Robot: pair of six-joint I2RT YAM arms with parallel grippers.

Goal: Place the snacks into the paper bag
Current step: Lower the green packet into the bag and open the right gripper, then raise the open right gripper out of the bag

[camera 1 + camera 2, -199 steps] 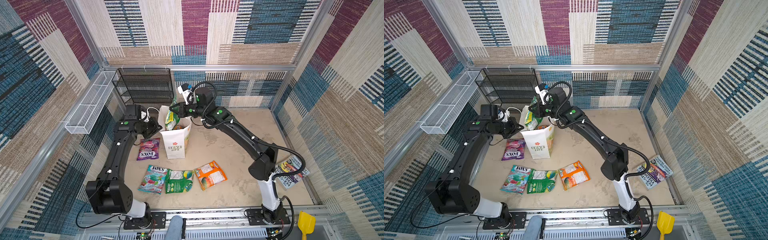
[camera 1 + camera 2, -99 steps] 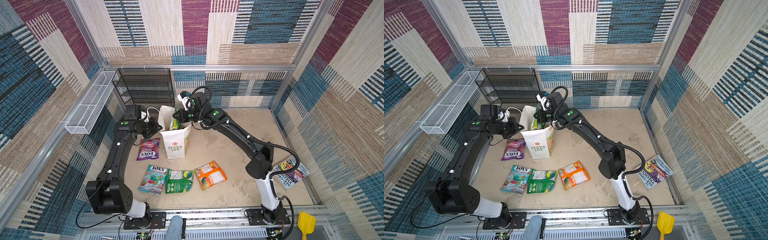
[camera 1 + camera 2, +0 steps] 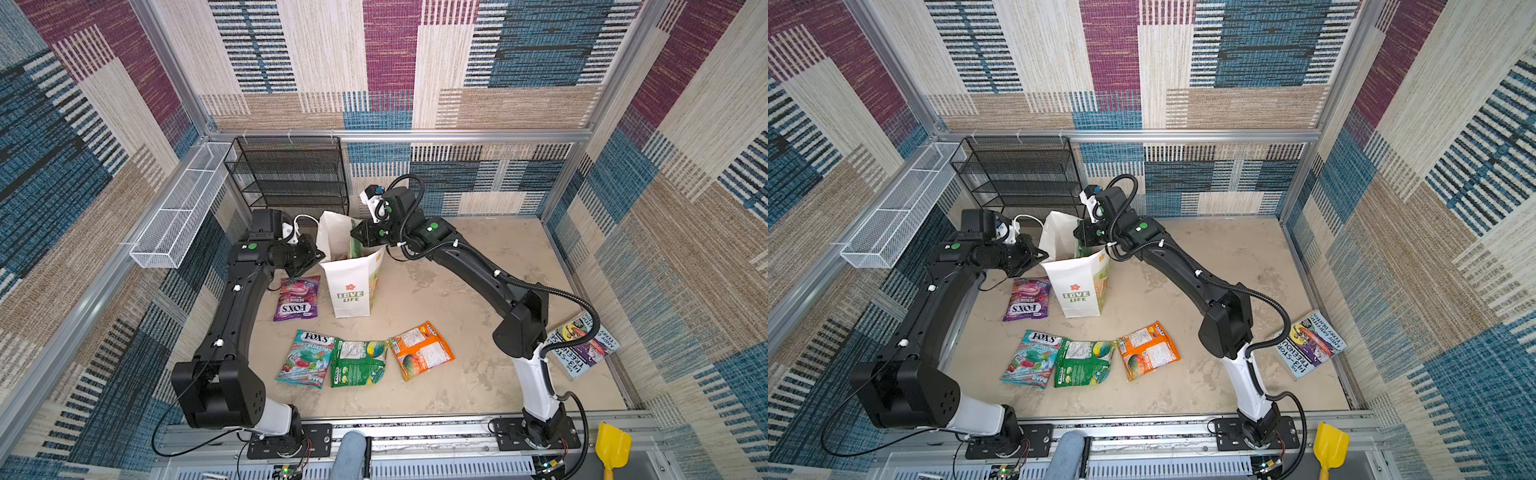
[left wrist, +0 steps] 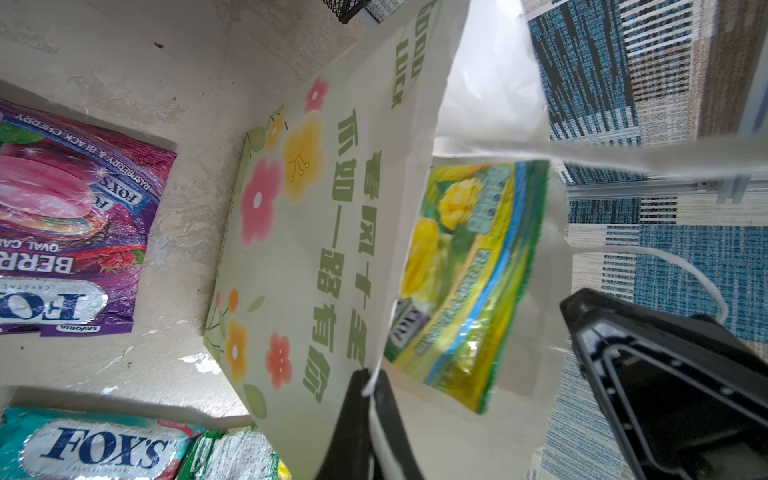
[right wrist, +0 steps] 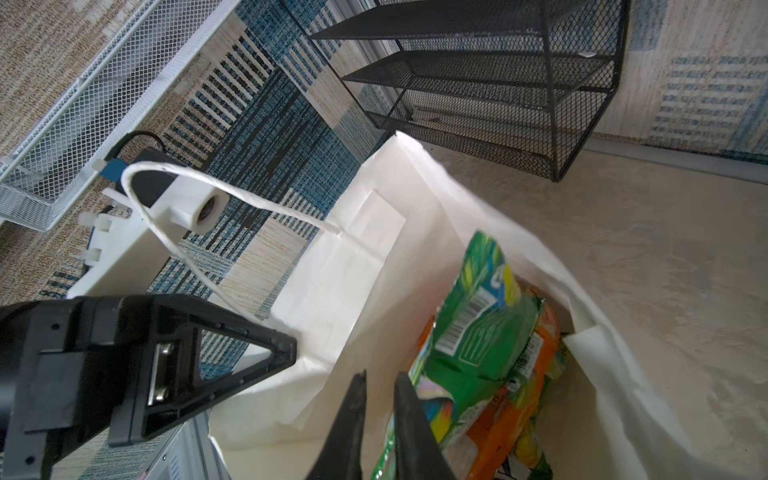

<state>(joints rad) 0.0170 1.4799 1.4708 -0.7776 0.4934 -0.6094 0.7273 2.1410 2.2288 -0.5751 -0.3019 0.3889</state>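
The white paper bag [image 3: 351, 286] [image 3: 1077, 291] stands upright at the back of the table. My left gripper [image 3: 318, 254] [image 4: 370, 384] is shut on its left rim. My right gripper [image 3: 353, 235] [image 5: 380, 380] hovers in the bag's mouth, jaws slightly open with nothing between them. A green packet [image 5: 478, 328] and an orange one [image 5: 528, 399] stand inside the bag beside the fingers. From the left wrist view a yellow-green packet [image 4: 461, 282] shows inside. On the table lie a purple snack [image 3: 297, 297], a teal-red one [image 3: 307, 361], a green one [image 3: 359, 361] and an orange one [image 3: 422, 349].
A black mesh shelf [image 3: 291, 178] stands right behind the bag. A white wire basket [image 3: 178, 208] hangs on the left wall. A magazine [image 3: 584, 345] lies at the right wall beside the right arm's elbow. A yellow scoop [image 3: 611, 449] sits past the front rail.
My right gripper came down from above the bag into its mouth with a green-yellow packet, and its jaws have parted, leaving the packet in the bag. The left arm has not moved.
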